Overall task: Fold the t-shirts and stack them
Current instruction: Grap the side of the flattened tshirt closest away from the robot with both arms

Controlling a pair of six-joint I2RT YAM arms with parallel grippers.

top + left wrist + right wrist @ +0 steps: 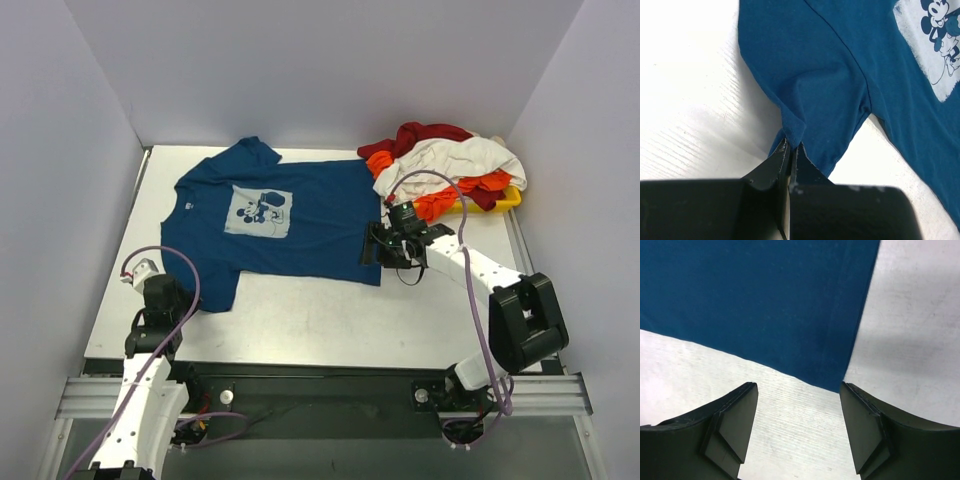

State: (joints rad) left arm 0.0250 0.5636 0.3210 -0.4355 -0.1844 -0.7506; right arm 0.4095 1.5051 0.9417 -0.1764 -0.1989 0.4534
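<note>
Dark blue t-shirt [290, 220]: spread flat on table [300, 320], left of centre, pale print up, collar toward L side, hem toward R. L gripper [791, 146]: pinched tight on edge of near sleeve, cloth puckered into a small peak at the pinch; rest of sleeve lying on table. R gripper [799, 386]: jaws wide apart, nothing betw. them, low over near hem corner, corner tip just ahead of fingers; contact w/ cloth not discernible. Dark red tee [430, 135], white tee [455, 158], orange tee [445, 205]: heaped unfolded at far R corner, on & over yellow tray [512, 198], heap just beside blue shirt's far hem corner.
</note>
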